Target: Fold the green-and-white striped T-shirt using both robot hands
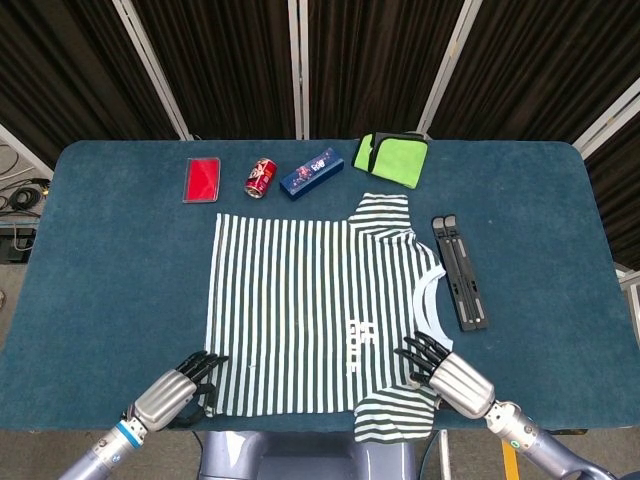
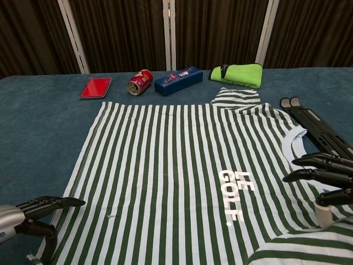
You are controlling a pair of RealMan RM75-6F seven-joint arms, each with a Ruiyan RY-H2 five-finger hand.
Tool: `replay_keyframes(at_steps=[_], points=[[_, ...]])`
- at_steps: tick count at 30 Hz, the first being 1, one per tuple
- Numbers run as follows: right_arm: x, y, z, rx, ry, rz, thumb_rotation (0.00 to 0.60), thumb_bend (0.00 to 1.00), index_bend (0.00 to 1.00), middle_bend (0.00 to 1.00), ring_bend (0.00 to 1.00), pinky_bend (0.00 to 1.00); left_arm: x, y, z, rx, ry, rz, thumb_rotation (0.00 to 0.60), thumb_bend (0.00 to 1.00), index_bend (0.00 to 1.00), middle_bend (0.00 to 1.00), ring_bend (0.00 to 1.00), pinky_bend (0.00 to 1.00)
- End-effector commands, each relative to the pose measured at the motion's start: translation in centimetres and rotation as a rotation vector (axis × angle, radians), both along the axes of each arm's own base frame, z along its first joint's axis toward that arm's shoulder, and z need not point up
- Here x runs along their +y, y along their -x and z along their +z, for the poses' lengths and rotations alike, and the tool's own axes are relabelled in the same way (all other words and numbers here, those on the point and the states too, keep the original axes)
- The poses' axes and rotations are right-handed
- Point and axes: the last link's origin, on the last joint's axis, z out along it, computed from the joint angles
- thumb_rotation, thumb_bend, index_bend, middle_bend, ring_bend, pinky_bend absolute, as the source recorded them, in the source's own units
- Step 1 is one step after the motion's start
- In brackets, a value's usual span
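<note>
Head view, bottom of frame: my left hand and right hand, fingers spread, holding nothing, sit at the near hem and shoulder of the shirt, mid-frame. Soft, light cloth; I'd pinch edges.
</note>
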Motion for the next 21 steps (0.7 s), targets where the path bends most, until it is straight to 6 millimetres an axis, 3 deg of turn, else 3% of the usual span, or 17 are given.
replay_keyframes(at_steps=[1,14,21], points=[[0.0,0.0,0.1,-0.003,0.0,0.0,0.6,0.4,0.73,0.14,0.0,0.0,0.1,-0.1,0.1,-0.009,-0.005,0.004,0.6,0.51,0.67,0.0,0.0,0.0],[-0.1,-0.7,0.9,-0.018,-0.038,0.042,0.6,0.41,0.73,0.15,0.0,0.0,-0.1,-0.7,1.7,-0.048,-0.019,-0.021,0.6,0.52,0.76,0.0,0.0,0.0],[0.1,-1.2,1.5,0.006,-0.117,0.073,0.6,0.41,0.74,0.14,0.0,0.0,-0.8,-0.7,2.7,-0.034,-0.011,-0.052,0.6,0.58,0.79,0.0,0.0,0.0]])
